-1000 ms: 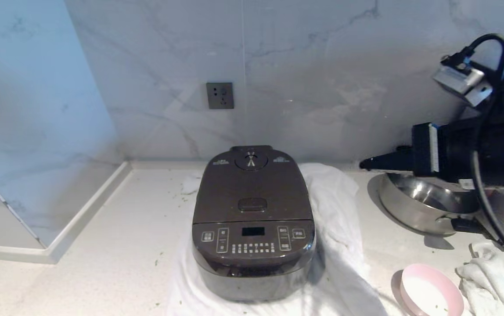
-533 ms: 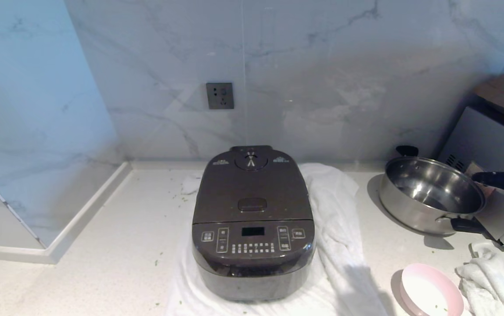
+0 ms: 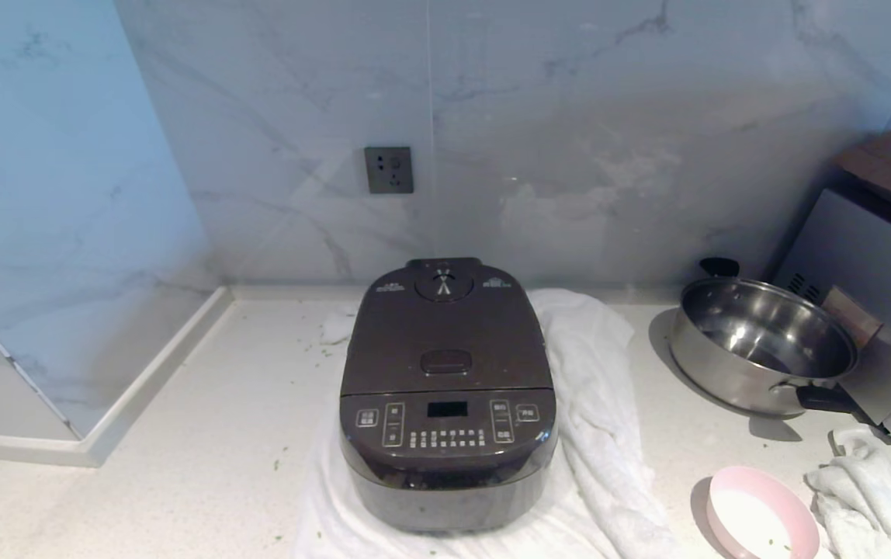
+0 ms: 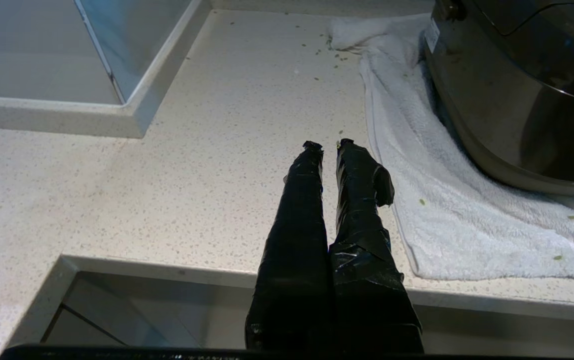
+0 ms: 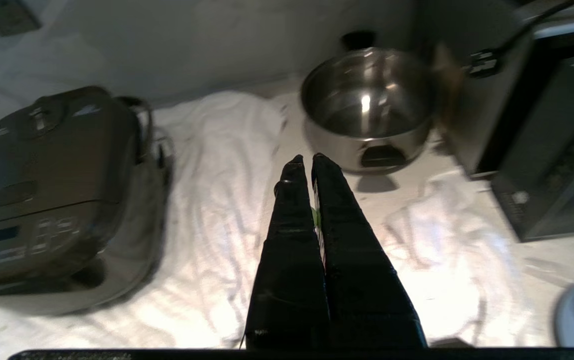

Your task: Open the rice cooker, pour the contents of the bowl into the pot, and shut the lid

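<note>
The dark-brown rice cooker stands on a white towel at the counter's middle, its lid down, so the pot is hidden. The pale pink bowl sits at the front right; its inside looks white with only a few green specks of the contents. Neither arm shows in the head view. In the right wrist view my right gripper hangs shut over the towel between the cooker and a steel pan, a green bit stuck between its fingers. My left gripper is shut, parked over the counter's front edge beside the cooker.
A steel pan with black handles stands at the back right against a grey appliance. A crumpled white cloth lies by the bowl. The towel spreads right of the cooker. A raised ledge bounds the counter's left.
My right arm, which reached in over the steel pan a second ago, has drawn back to the right and left the head view. The cooker, the bowl and the left arm have not moved.
</note>
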Robot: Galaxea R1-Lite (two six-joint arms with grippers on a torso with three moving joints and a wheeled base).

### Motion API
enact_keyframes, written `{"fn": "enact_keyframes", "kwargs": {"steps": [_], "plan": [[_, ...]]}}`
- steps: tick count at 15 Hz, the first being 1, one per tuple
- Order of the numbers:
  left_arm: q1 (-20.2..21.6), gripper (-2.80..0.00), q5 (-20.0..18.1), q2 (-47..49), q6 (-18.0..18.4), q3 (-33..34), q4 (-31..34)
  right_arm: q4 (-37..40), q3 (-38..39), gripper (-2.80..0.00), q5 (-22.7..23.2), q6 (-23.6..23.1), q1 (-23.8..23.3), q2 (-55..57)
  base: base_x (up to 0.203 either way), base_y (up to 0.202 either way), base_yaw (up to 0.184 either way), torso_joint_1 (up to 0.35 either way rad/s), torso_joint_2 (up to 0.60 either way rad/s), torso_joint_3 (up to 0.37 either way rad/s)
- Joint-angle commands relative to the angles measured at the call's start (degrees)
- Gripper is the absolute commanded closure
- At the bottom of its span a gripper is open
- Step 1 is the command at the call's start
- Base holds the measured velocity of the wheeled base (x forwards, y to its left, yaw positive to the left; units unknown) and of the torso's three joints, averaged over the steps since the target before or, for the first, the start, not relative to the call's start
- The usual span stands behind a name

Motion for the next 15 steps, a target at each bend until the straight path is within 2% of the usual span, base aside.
{"fn": "enact_keyframes", "kwargs": {"steps": [1,4,5,7,9,10,13,15], "plan": [[0.0,0.0,0.1,0.1,0.0,0.0,0.1,0.8,2.0,0.0,-0.2,-4.4,-5.9,-10.9,0.0,0.0,0.0,0.0,0.0,0.0],[0.0,0.0,0.1,0.1,0.0,0.0,0.1,0.3,5.4,0.0,-1.0,-13.3,-12.2,-19.6,0.0,0.0,0.0,0.0,0.0,0.0],[0.0,0.0,0.1,0.1,0.0,0.0,0.1,-2.9,6.0,0.0,-2.2,-12.8,-12.3,-21.5,0.0,0.0,0.0,0.0,0.0,0.0],[0.0,0.0,0.1,0.1,0.0,0.0,0.1,-5.6,8.5,0.0,-0.9,-13.2,-10.9,-25.6,0.0,0.0,0.0,0.0,0.0,0.0],[0.0,0.0,0.1,0.1,0.0,0.0,0.1,-6.0,13.0,0.0,3.1,-18.0,-10.6,-31.6,0.0,0.0,0.0,0.0,0.0,0.0],[0.0,0.0,0.1,0.1,0.0,0.0,0.1,-6.2,16.9,0.0,4.8,-19.5,-10.6,-33.7,0.0,0.0,0.0,0.0,0.0,0.0],[0.1,0.0,0.1,0.1,0.0,0.0,0.1,-9.1,30.7,0.0,7.5,-17.4,-10.6,-34.0,0.0,0.0,0.0,0.0,0.0,0.0],[0.1,0.0,0.1,0.1,-0.1,0.0,0.1,-20.1,42.3,0.0,8.7,-18.8,-10.6,-34.0,0.0,0.0,0.0,0.0,0.0,0.0]]}}
